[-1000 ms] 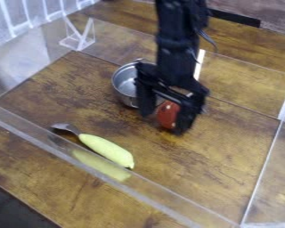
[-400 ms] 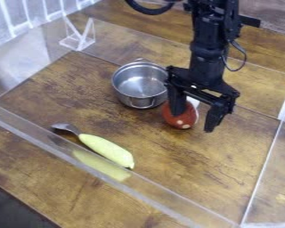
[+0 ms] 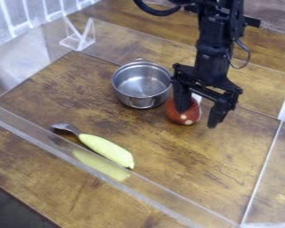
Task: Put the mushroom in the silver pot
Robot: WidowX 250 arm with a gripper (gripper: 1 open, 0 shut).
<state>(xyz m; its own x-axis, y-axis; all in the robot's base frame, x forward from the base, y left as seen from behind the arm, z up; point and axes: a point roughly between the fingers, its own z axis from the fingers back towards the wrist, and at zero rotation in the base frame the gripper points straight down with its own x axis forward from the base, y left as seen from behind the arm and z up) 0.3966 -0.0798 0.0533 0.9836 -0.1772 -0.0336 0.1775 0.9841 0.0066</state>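
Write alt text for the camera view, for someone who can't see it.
A black robot arm's open gripper points down over a reddish-brown toy mushroom on a wooden table, fingers straddling it. A small silver pot stands just left of the mushroom, and a spoon with a thick yellow-green handle lies nearer the front, beside a clear plastic barrier.

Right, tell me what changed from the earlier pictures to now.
The gripper slid right across the table, from in front of the silver pot to the mushroom, and now stands low with its open jaws either side of it. Nothing has been gripped or lifted. The mushroom shifted a little to the right; the pot and the spoon stayed where they were.
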